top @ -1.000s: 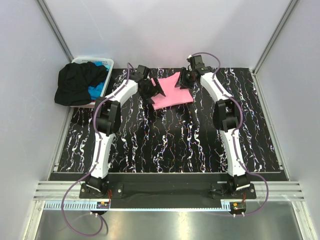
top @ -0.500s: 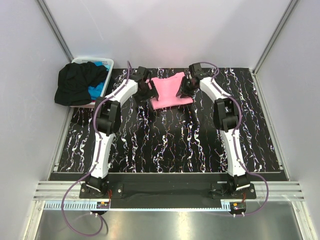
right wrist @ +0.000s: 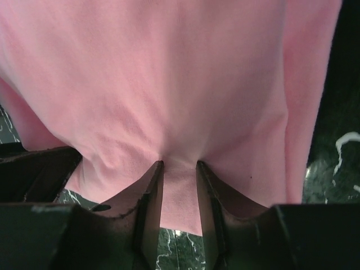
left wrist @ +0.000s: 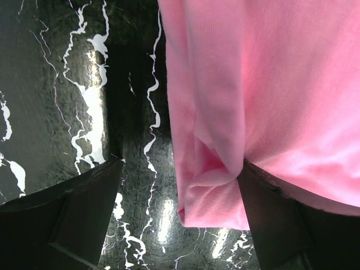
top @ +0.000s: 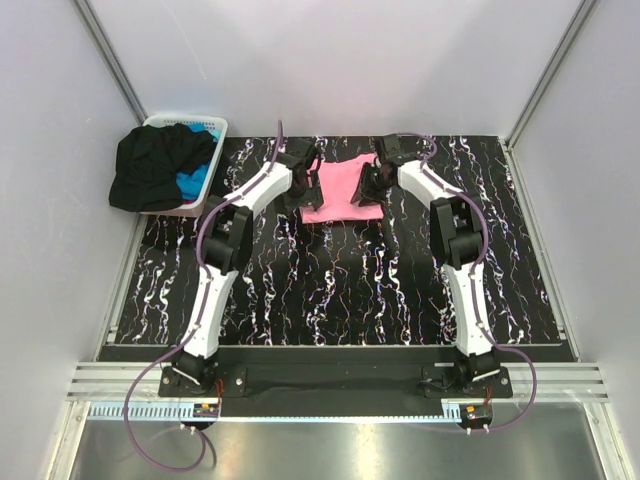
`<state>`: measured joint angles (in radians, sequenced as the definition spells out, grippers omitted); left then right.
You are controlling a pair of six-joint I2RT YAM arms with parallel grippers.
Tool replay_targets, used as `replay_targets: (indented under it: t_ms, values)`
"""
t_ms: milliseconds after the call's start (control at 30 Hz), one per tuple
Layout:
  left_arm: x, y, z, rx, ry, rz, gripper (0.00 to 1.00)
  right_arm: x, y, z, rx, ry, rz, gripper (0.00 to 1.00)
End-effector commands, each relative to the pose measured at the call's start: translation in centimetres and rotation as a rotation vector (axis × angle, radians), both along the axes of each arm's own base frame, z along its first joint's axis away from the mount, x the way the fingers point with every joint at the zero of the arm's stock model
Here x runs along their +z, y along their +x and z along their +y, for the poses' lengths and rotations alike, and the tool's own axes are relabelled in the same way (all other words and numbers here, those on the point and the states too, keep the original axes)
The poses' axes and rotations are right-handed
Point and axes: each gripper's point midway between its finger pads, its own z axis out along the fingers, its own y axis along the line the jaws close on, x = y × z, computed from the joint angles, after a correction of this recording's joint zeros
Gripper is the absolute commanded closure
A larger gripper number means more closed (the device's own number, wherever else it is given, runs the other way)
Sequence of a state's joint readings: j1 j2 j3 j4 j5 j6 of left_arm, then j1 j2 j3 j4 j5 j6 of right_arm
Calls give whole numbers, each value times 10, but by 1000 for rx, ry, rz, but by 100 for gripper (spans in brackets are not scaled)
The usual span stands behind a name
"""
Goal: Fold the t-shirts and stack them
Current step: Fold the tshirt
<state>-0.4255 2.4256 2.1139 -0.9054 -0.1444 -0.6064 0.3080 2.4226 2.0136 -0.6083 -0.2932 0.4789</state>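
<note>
Top: pink shirt (top: 338, 190) far-centre on desk (top: 340, 290), btwn both arms; black shirt (top: 150, 170) + blue shirt (top: 192, 182) in basket (top: 215, 125).
L wrist: left jaws spread wide, shirt edge between, not pinched.
R wrist: right jaws part open over pink cloth.
Soft, light, floppy; prob best held by corners/hem.

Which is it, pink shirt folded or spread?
Folded, not spread: the pink shirt is a compact patch with doubled edges; the right gripper is part open on it.

Black t-shirt (top: 150, 170) buried most of the blue t-shirt (top: 192, 182) and the basket (top: 216, 123). Both wrist views cropped the pink t-shirt (left wrist: 270, 84). From above, the left gripper (top: 305, 184) and right gripper (top: 372, 184) were visible at the pink t-shirt.
</note>
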Motion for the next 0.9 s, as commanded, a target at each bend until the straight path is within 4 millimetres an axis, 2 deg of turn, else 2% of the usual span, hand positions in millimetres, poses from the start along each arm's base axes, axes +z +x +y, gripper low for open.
replay_targets:
  t_ms: [0, 67, 100, 133, 167, 200, 267, 300, 333, 367, 400, 433, 467, 533, 567, 600, 700, 867]
  values:
    - [-33, -42, 29, -4, 142, 148, 10, -41, -64, -5, 25, -115, 195, 63]
    - [-38, -58, 42, 7, 184, 182, 10, -35, -70, -7, 21, -129, 186, 64]
    - [-29, -60, 45, 15, 188, 169, 10, -42, -82, -10, 23, -146, 212, 64]
    - [-25, -64, 49, 25, 199, 168, 10, -41, -87, -12, 20, -152, 213, 64]
    - [-29, -77, 59, 32, 230, 194, 10, -32, -85, -14, 7, -154, 184, 64]
    - [-16, -79, 61, 45, 225, 171, 10, -37, -95, -18, -1, -167, 205, 64]
    - [-13, -91, 67, 58, 233, 181, 10, -35, -100, -23, -9, -178, 204, 64]
    - [-16, -103, 72, 70, 242, 204, 10, -32, -106, -25, -14, -181, 207, 65]
    - [-6, -107, 72, 78, 231, 189, 10, -32, -109, -27, -17, -185, 211, 65]
    - [-4, -112, 74, 83, 228, 192, 10, -24, -109, -28, -24, -181, 194, 65]
    - [-9, -127, 78, 83, 239, 222, 9, -27, -118, -31, -27, -187, 209, 66]
    - [-1, -130, 79, 88, 232, 204, 9, -25, -121, -32, -33, -191, 205, 67]
    - [-1, -137, 81, 89, 237, 212, 9, -23, -123, -31, -37, -190, 195, 66]
    - [-6, -154, 88, 93, 249, 237, 9, -16, -137, -30, -28, -189, 195, 67]
    - [0, -157, 89, 97, 241, 222, 9, -8, -139, -28, -31, -180, 176, 66]
    - [2, -160, 90, 97, 237, 219, 9, -12, -148, -28, -24, -187, 192, 67]
    - [5, -165, 92, 94, 226, 204, 8, -7, -159, -23, -8, -194, 178, 68]
    - [20, -155, 80, 85, 170, 163, 7, 10, -156, -16, 1, -185, 129, 68]
